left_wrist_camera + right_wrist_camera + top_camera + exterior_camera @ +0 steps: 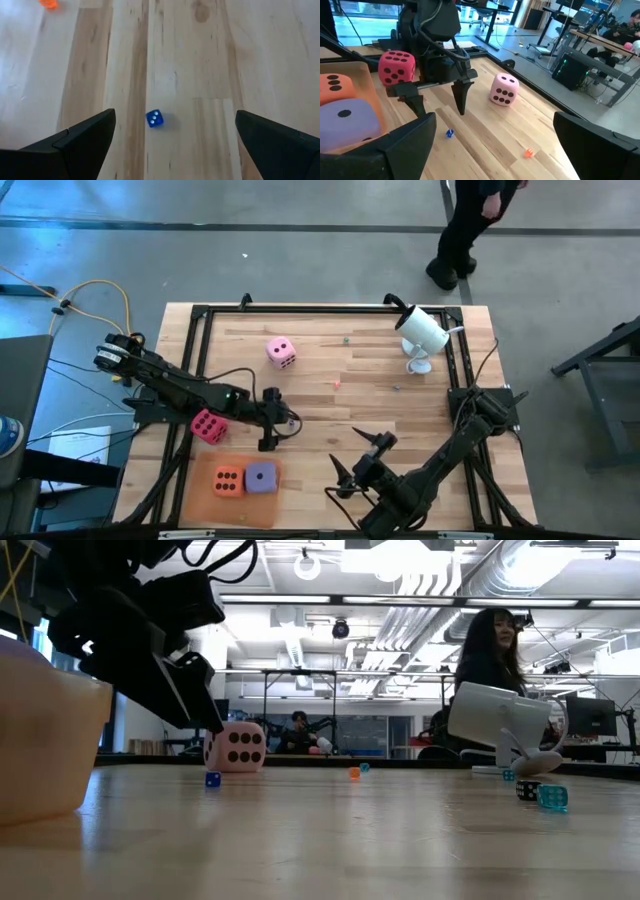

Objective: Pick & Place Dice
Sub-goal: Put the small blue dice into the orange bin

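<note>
The light pink die (281, 352) (503, 90) sits on the far part of the table. The magenta die (208, 425) (396, 66) lies beside the left arm, just beyond the flat orange tray (240, 505). The orange die (228, 480) and the purple die (262, 477) rest inside that tray. My left gripper (272, 420) (175, 120) (439, 112) is open and points down over the bare wood, with a tiny blue die (155, 118) (449, 133) on the table below its gap. My right gripper (358, 458) (494, 120) is open near the table's near edge and faces the left gripper.
A white device on a stand (422, 332) (500, 720) is at the far right corner. Tiny dice lie scattered: an orange one (528, 152) (354, 773), a teal one (552, 797), a black one (527, 790). A black frame (200, 315) rims the table. A person (470, 225) stands beyond the far edge.
</note>
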Controlling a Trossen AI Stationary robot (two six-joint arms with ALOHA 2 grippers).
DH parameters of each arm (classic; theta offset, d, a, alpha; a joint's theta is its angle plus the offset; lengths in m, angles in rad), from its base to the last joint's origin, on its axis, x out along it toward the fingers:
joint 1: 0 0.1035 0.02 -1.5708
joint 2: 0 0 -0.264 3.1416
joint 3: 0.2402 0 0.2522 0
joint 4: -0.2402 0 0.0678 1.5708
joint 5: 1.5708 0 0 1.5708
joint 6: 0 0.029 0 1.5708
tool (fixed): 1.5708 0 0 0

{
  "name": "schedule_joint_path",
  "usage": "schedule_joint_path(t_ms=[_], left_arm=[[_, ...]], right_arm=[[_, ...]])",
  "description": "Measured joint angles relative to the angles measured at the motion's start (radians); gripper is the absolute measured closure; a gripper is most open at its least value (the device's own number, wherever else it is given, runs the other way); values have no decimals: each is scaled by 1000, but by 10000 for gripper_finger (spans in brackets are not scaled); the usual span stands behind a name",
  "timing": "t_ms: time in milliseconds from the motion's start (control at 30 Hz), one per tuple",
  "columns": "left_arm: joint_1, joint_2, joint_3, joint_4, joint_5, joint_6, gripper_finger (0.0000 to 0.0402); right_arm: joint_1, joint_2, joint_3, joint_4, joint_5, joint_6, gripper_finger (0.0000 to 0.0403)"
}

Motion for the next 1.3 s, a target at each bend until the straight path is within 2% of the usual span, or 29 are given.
schedule_joint_path(t_ms=[300,600,733,933,1300], left_arm=[[0,0,0,-2,0,-3,2],[0,9,0,-1,4,-88,2],[0,31,0,6,2,-91,2],[1,84,0,6,-68,-90,2],[-2,160,0,32,-73,-125,2]], right_arm=[[0,0,0,-1,-17,0,11],[0,0,0,-2,-37,0,11],[0,0,0,-1,-39,0,11],[0,0,0,0,-39,-1,11],[0,0,0,7,-40,-24,11]])
